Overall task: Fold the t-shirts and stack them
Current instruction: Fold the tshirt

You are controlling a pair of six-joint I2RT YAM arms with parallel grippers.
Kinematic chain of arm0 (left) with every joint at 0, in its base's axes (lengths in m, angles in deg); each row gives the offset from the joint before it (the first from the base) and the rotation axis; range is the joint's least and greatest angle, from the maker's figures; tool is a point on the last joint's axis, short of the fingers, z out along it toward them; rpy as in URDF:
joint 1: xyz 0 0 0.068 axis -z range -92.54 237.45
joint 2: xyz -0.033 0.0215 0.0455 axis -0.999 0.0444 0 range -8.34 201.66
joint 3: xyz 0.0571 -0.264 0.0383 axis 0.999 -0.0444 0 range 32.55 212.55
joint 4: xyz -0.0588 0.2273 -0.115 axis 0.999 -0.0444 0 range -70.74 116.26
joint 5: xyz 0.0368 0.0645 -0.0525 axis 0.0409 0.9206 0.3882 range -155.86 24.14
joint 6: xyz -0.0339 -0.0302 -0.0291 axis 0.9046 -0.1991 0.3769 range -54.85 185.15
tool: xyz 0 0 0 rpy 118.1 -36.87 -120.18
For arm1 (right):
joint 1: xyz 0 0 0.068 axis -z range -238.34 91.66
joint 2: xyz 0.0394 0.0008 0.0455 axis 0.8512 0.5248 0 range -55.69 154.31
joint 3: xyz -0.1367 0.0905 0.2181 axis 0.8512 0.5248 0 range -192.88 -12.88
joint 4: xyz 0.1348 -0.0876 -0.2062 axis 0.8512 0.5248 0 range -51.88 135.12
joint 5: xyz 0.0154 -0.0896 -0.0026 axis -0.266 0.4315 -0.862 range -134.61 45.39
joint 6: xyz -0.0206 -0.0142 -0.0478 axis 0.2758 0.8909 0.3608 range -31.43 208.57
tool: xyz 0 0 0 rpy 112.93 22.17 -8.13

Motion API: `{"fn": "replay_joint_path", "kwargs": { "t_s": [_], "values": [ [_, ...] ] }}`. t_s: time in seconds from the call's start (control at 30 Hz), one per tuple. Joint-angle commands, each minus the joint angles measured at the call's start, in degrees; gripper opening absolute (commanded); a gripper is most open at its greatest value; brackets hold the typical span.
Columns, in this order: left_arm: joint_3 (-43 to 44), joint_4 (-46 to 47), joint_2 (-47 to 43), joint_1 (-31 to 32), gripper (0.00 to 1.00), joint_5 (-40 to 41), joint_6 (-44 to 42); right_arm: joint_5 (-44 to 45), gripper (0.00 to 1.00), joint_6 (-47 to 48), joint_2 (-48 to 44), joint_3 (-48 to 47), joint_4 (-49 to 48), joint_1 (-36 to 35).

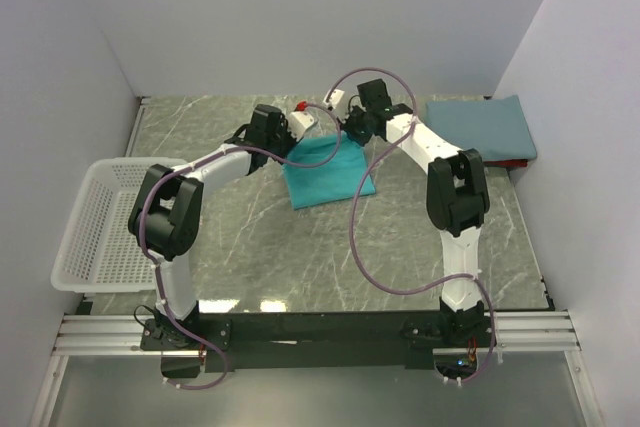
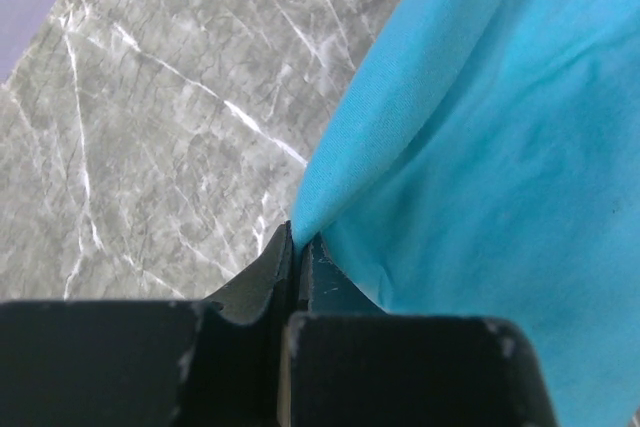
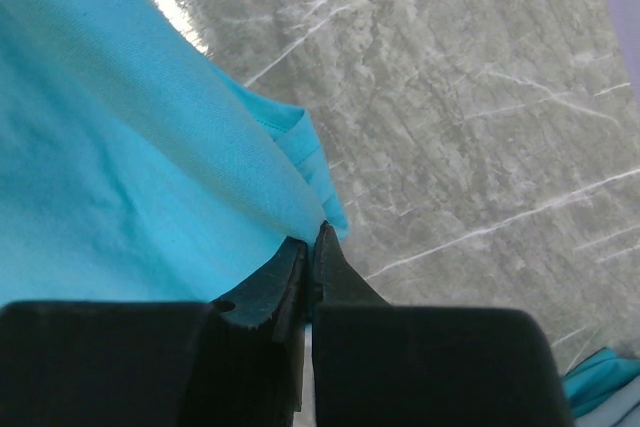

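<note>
Marble-patterned bench (image 1: 260, 247) is carrying the teal t-shirt (image 1: 325, 172) at its middle, partly folded. The left claw (image 2: 296, 247) is clamping one raised corner of it and the right claw (image 3: 312, 242) is clamping another. The slate-blue t-shirt (image 1: 480, 127) is lying folded at the far right corner.

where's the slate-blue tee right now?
Top view: the slate-blue t-shirt lies folded in the far right corner of the table, apart from the teal t-shirt to its left, just past the right arm.
</note>
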Motion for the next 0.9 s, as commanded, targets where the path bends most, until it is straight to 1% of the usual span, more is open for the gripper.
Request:
{"fn": "replay_joint_path", "kwargs": {
  "t_s": [0.0, 0.07, 0.1, 0.17, 0.2, 0.23, 0.27, 0.3, 0.33, 0.37, 0.4, 0.47, 0.5, 0.53, 0.57, 0.6, 0.63, 0.67, 0.7, 0.73, 0.77, 0.8, 0.83, 0.87],
  "values": [
    [0.7, 1.8, -0.8, -0.5, 0.00, 2.8, 2.0, 3.4, 0.00, -2.2, 1.4, -3.0, -4.3, -1.0],
    [1.6, 1.4, 0.1, -0.5, 0.00, 5.2, 3.9, 5.7, 0.00, -3.7, 2.1, -3.1, -5.7, -1.2],
    [2.0, 1.3, 0.4, -0.5, 0.00, 5.9, 4.6, 6.8, 0.01, -4.7, 2.3, -3.3, -7.8, -1.4],
    [3.6, 0.5, 1.5, -0.5, 0.00, 9.6, 7.6, 8.5, 0.12, -7.8, 3.0, -3.8, -9.1, -1.6],
    [4.6, -1.8, 2.1, -0.5, 0.01, 10.6, 9.0, 9.2, 0.21, -9.3, 3.3, -4.2, -10.6, -1.6],
    [7.4, -3.4, 3.6, -0.5, 0.06, 11.4, 10.2, 10.4, 0.37, -11.3, 3.5, -4.4, -11.5, -1.6],
    [8.7, -5.5, 4.4, -0.5, 0.15, 13.3, 12.9, 12.8, 0.43, -14.8, 3.7, -4.9, -12.0, -1.6],
    [10.1, -8.6, 5.9, -0.5, 0.41, 14.9, 14.8, 13.5, 0.49, -15.8, 3.7, -5.4, -12.2, -1.5],
    [12.8, -10.5, 6.4, -0.5, 0.48, 16.7, 16.3, 14.4, 0.58, -16.8, 3.0, -5.2, -12.4, -1.2],
    [13.7, -11.7, 6.5, -0.5, 0.51, 22.1, 19.3, 15.3, 0.62, -18.9, 2.4, -4.7, -12.7, -0.9],
    [14.4, -12.9, 6.3, -0.5, 0.60, 24.3, 20.7, 15.3, 0.65, -20.0, 1.6, -4.1, -12.3, -0.5],
    [13.2, -12.1, 2.7, -1.0, 0.73, 28.0, 23.7, 13.8, 0.66, -22.7, -0.4, -3.8, -10.1, 1.2],
    [12.1, -11.1, 0.7, -1.2, 0.78, 27.7, 23.7, 10.9, 0.66, -23.9, -1.0, -3.7, -7.0, 1.9],
    [9.1, -9.1, -4.0, -1.9, 0.85, 25.9, 26.0, 7.9, 0.66, -25.4, -1.9, -3.8, -4.9, 2.6],
    [7.6, -8.0, -6.3, -2.1, 0.90, 24.1, 27.7, 2.7, 0.65, -25.8, -2.4, -3.7, -2.5, 4.4],
    [6.0, -7.2, -10.3, -2.5, 0.89, 16.0, 28.1, -7.7, 0.58, -25.6, -2.8, -3.1, 2.2, 5.3],
    [3.7, -6.3, -11.9, -3.1, 0.88, 11.0, 28.6, -13.6, 0.54, -23.8, -3.3, -2.6, 4.3, 6.0],
    [3.0, -6.3, -12.8, -3.2, 0.82, 5.4, 28.9, -17.3, 0.51, -23.7, -3.4, -0.7, 6.3, 7.0],
    [2.6, -6.7, -13.3, -3.3, 0.79, -3.4, 29.4, -21.6, 0.49, -24.4, -3.5, 0.2, 6.4, 7.5],
    [2.6, -7.4, -13.0, -3.3, 0.76, -8.2, 30.0, -23.0, 0.50, -26.4, -3.5, 1.1, 6.5, 7.8],
    [2.9, -8.8, -12.4, -3.3, 0.69, -11.7, 32.0, -24.4, 0.50, -27.9, -3.2, 1.9, 5.8, 8.7],
    [2.9, -9.5, -11.2, -3.3, 0.68, -16.5, 33.1, -26.4, 0.56, -29.7, -2.8, 2.1, 5.3, 9.3],
    [2.6, -9.7, -10.7, -3.3, 0.68, -18.6, 34.5, -26.7, 0.61, -34.0, -1.6, 2.1, 4.7, 9.8],
    [2.1, -8.7, -10.2, -3.3, 0.68, -20.6, 36.2, -27.1, 0.65, -35.6, -1.0, 1.4, 4.4, 10.2]
  ]
}}
